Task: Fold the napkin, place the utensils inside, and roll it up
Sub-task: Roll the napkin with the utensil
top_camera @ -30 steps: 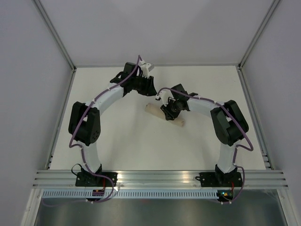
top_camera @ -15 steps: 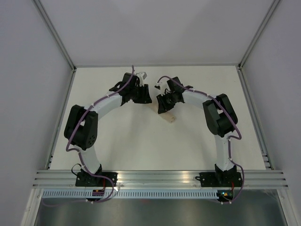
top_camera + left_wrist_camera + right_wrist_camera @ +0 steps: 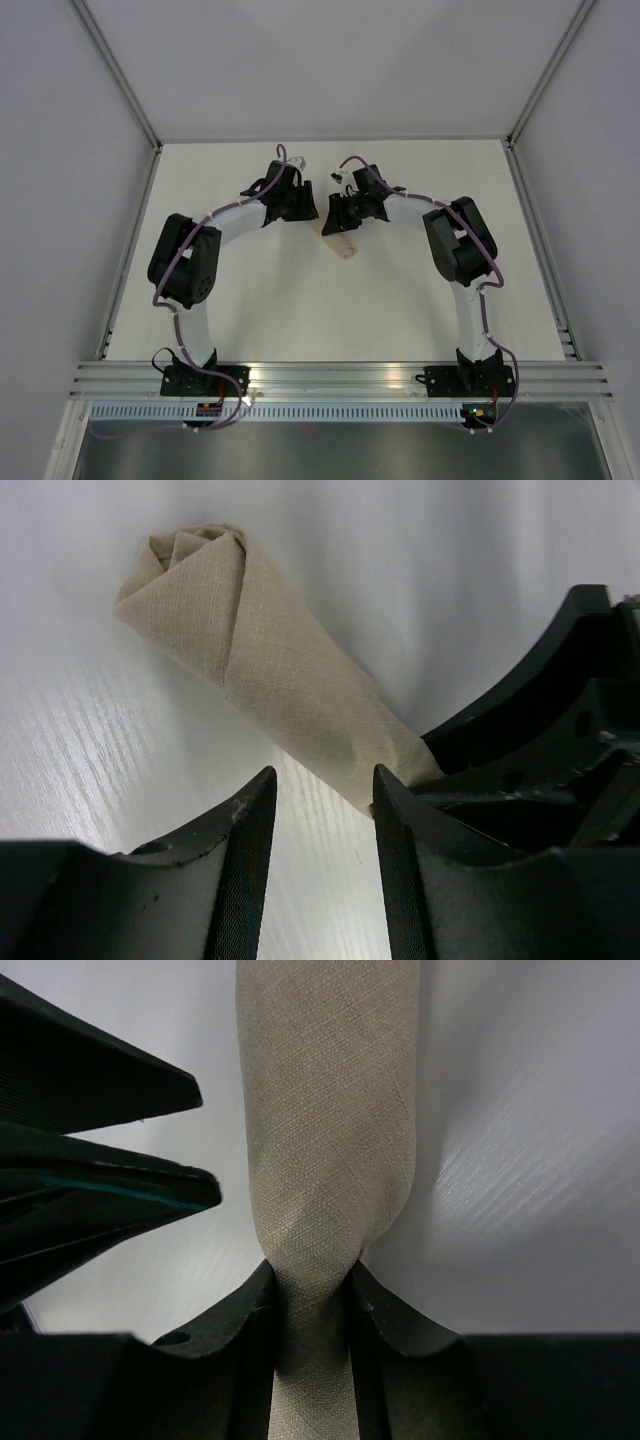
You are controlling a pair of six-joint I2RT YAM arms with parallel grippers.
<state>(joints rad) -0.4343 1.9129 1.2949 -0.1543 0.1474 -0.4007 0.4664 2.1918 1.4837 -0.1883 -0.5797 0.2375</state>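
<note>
White tabletop inside grey walls carries the whole scene. The right gripper is clamped on the middle of the napkin, and the cloth bunches to a narrow waist where the fingers squeeze it. From that pinch the tight tan roll runs out over the table, and one end shows a spiral of folded layers. The utensils are not visible in any view; whether they sit inside the roll cannot be told.

A second ago the roll lay stretched across the table right of centre, with the right gripper over its middle. Since then the right arm has pulled in toward the far centre and the roll has swung with it. In the overhead view only a short stub now sticks out on the near side of the gripper.

The left gripper has come back from the far edge. It now sits just left of the roll with its fingers apart and nothing between them, not touching the cloth.

Folding and rolling look done. Moving the roll appears to be a final tidy or placement, and the main risk is the wrap loosening when the fingers let go.
</note>
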